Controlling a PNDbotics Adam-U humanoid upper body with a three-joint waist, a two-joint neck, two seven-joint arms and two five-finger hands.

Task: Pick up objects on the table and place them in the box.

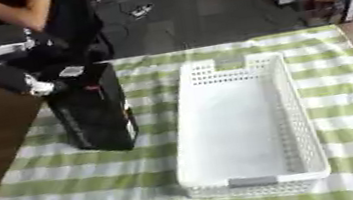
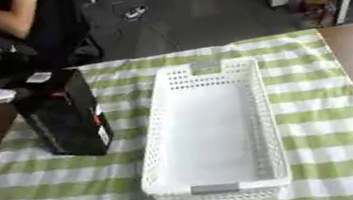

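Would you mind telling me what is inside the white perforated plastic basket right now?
The white perforated plastic basket holds nothing visible; its bare white floor shows along its length. Only the strip just behind the near rim is hidden. The tall black box stands outside it, to its left.

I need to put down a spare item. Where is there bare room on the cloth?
Free: the striped cloth in front of the black box and white basket, plus the strip right of the basket. Crowded: the narrow gap between box and basket, and the far left, where the left hand meets the box.
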